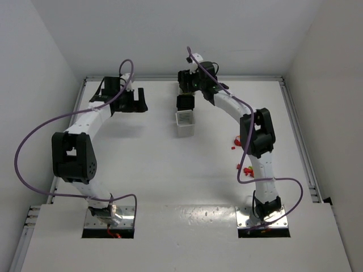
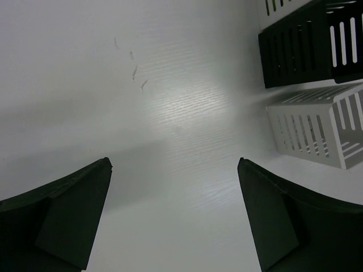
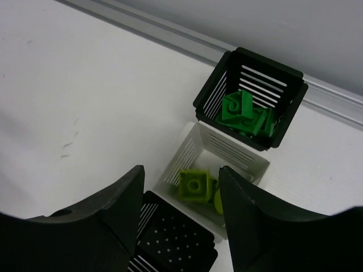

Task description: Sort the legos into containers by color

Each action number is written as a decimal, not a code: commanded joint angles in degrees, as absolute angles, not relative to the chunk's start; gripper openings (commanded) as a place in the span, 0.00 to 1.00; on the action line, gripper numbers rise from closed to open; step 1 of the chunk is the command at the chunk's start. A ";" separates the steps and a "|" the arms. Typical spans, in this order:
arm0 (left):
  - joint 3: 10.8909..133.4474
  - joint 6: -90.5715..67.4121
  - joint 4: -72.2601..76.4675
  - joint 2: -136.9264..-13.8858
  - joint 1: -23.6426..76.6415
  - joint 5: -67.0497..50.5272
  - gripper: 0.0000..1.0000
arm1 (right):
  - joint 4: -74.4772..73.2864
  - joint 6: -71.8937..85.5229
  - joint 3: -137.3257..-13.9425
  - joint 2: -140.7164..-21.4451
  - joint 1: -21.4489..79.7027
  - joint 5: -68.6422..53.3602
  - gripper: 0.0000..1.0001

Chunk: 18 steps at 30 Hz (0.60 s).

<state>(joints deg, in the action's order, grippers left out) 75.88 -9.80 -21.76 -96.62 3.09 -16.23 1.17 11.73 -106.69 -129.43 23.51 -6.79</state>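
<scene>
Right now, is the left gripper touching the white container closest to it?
Apart. The left wrist view shows a strip of bare table between the left gripper and the white container; the top view also shows them well separated.

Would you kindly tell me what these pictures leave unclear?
Top view: the right gripper covers some containers; the loose red legos are too small to count.
Left wrist view: the frame edge cuts the white bin; its contents are hidden.
Right wrist view: fingers hide part of the nearest black bin.
</scene>
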 commanded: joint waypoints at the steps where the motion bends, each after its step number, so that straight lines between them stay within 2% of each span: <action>1: 77.96 -8.09 -20.83 -94.31 4.92 -16.61 1.00 | 3.43 11.51 -105.92 -126.92 23.99 -6.59 0.56; 4: 77.43 -8.09 -19.52 -94.31 5.98 -17.13 1.00 | 2.90 11.51 -102.41 -122.01 23.38 -6.59 0.57; 8: 76.38 -6.07 -17.59 -93.69 9.92 -18.54 0.95 | -2.44 7.41 -95.64 -112.17 21.19 -4.31 0.51; 11: 75.15 -5.36 -15.92 -93.08 14.14 -17.32 0.94 | -16.73 3.27 -91.51 -103.67 17.85 -3.78 0.48; 18: 75.76 -9.49 -14.59 -96.94 16.52 -18.72 0.92 | -33.27 -7.98 -71.40 -81.78 9.24 0.26 0.42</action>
